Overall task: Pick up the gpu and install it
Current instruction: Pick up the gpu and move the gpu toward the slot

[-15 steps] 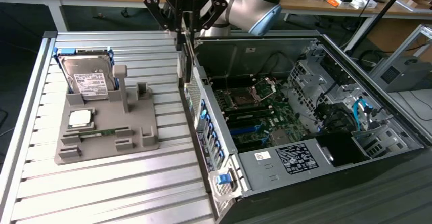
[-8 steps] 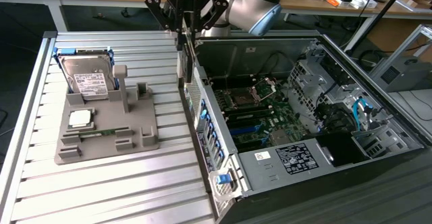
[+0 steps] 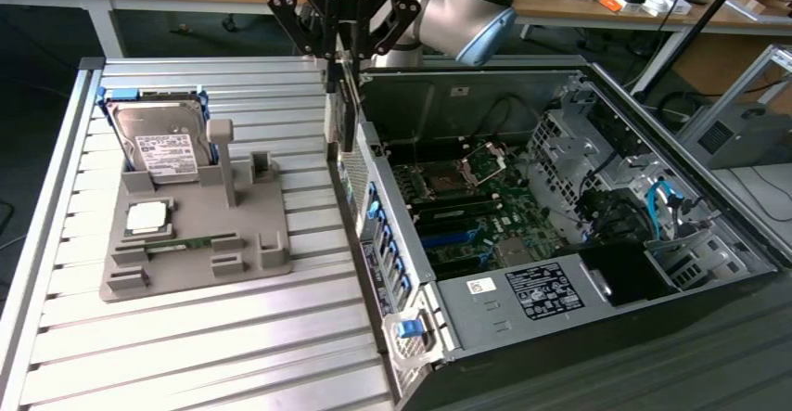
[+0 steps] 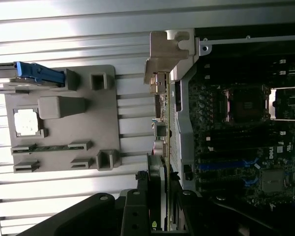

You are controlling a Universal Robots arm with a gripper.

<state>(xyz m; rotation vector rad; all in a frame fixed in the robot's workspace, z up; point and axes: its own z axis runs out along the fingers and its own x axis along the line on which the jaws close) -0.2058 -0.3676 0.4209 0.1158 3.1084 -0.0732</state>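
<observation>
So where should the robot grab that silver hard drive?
Probably by its free upper end, coming down from above and pinching the two flat faces. The hard drive stands on end, leaning in the gray holder, so its lower end is tucked into the slot while the top sticks out.

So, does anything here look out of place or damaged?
Nothing looks spilled or damaged. The gpu simply isn't seated: it hangs edge-on from the end effector by the wall of the open case.
</observation>
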